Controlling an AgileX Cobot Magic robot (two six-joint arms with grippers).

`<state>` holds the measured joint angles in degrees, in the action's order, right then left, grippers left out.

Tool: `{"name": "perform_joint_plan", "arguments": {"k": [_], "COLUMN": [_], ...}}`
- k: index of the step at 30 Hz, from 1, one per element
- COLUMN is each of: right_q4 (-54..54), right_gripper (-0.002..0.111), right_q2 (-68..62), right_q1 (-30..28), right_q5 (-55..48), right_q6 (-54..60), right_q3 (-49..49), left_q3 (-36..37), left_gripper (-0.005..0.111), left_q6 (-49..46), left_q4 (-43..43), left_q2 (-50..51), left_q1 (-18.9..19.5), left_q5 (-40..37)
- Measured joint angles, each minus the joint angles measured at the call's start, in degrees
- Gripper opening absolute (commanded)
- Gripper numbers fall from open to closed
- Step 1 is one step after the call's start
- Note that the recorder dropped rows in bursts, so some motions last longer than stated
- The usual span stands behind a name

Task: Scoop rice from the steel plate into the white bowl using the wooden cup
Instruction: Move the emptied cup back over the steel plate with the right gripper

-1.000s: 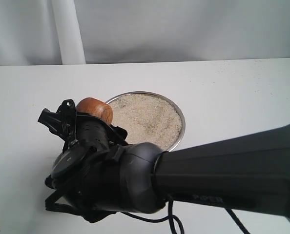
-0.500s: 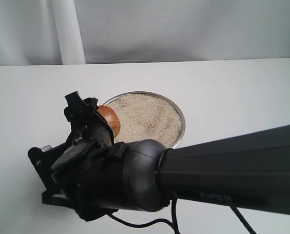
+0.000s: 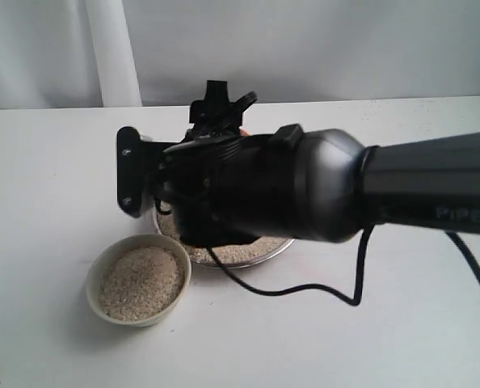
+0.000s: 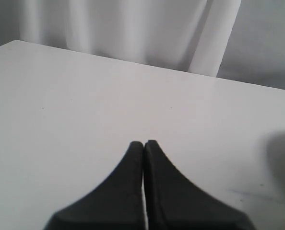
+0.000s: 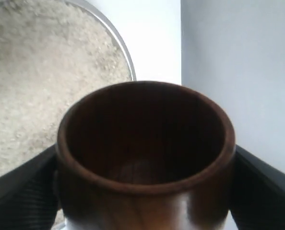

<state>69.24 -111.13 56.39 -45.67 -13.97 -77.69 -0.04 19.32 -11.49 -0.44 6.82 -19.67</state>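
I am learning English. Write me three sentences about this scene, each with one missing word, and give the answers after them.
1. The right gripper grips the wooden cup, and the inside of the cup is ____.
2. Both the white bowl and the steel plate contain ____.
3. The fingers of the left gripper are pressed ____, with nothing between them.
Missing words: empty; rice; together.
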Motion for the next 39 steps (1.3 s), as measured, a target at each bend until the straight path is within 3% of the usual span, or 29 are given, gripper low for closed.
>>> {"name": "perform_joint_plan", "arguments": {"k": [9, 14, 23, 39], "right_q4": [2.58, 3.50, 9.79, 10.73], "right_gripper": [0.000, 0.000, 0.000, 0.000], "right_q2": [0.00, -4.05, -14.58, -20.76], "right_q1": [-9.28, -12.12, -13.46, -15.33], "right_q5": [10.34, 11.10, 11.58, 10.56], "right_q6": [10.85, 16.61, 18.92, 26.79], "right_q3": [-0.14, -4.84, -14.68, -15.19], "left_q3": [0.00, 0.00, 0.00, 0.00], "left_gripper": [0.000, 0.000, 0.000, 0.000], "left_q6": [0.00, 0.00, 0.00, 0.00], "left_q4": [0.00, 0.00, 0.00, 0.00], "left_q2": [0.00, 0.00, 0.00, 0.00], "left_q1": [0.00, 0.00, 0.00, 0.00], "left_q5": [0.00, 0.00, 0.00, 0.00]}}
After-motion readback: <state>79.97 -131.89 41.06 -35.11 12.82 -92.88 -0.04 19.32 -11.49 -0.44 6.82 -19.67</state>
